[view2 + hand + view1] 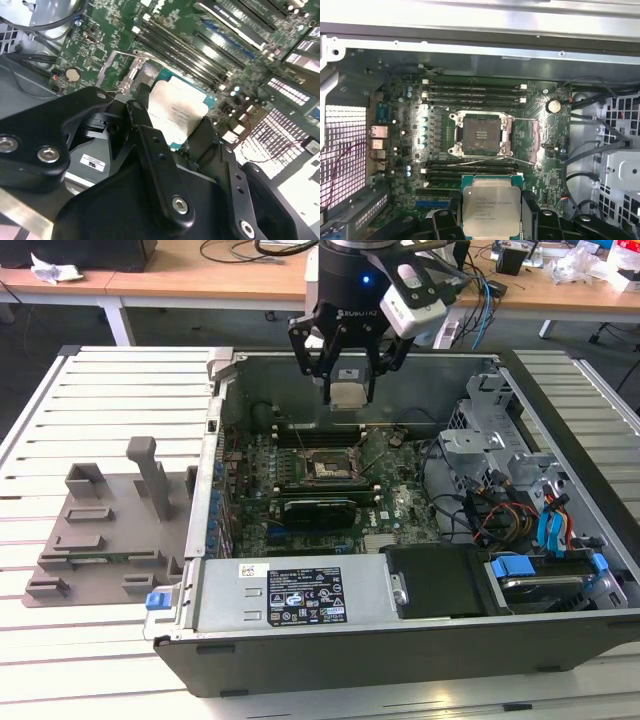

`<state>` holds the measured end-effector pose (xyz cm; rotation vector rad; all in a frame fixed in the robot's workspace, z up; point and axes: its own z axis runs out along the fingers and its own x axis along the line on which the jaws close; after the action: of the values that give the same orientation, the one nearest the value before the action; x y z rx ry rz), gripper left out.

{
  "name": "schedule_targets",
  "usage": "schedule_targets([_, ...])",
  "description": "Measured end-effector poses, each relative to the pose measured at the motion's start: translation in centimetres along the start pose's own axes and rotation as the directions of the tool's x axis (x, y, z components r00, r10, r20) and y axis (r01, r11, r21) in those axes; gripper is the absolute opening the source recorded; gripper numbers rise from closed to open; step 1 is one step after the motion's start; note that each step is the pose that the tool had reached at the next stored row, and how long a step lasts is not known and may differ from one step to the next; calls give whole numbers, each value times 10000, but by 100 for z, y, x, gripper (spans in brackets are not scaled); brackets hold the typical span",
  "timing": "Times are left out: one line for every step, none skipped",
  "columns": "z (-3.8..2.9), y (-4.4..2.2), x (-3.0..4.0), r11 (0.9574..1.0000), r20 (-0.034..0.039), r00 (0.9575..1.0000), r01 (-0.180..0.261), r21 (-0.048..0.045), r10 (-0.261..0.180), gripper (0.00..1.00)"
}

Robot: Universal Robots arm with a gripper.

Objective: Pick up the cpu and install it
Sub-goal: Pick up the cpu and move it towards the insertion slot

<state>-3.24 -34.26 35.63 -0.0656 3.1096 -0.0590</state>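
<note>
The slatted desk [100, 390] carries an open computer case [300, 635] lying on its side across the middle of the exterior view, its walls hemming in the motherboard [395, 505]. The tool [345, 390] hangs at upper centre of that view, above the board and close to the case's far wall. It is clamped on the edges of the cpu [346, 396], metal top facing the wrist cameras.

The open socket [325, 468] lies just below it in the frame. A good seating probably needs a straight, level descent with corners squared to the socket (no pressing).

Room looks tight. Memory slots [470, 90] flank the socket, and the swung-open load plate [532, 140] stands just beside it.
</note>
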Motion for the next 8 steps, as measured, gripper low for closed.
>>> schedule_targets([13,17,-17,10000,-2,10000,0,3,0,55])
schedule_targets([22,28,-28,10000,-2,10000,0,5,0,55])
schedule_targets([43,54,-53,10000,-3,10000,0,6,0,55])
schedule_targets([68,74,-68,10000,-4,10000,0,9,0,55])
schedule_targets([94,84,-70,10000,-4,10000,1,9,-1,55])
schedule_targets([129,92,-72,10000,-4,10000,1,10,-1,55])
schedule_targets([159,99,-75,10000,-5,10000,-1,11,1,55])
schedule_targets([186,106,-80,10000,-5,10000,-2,10,2,55])
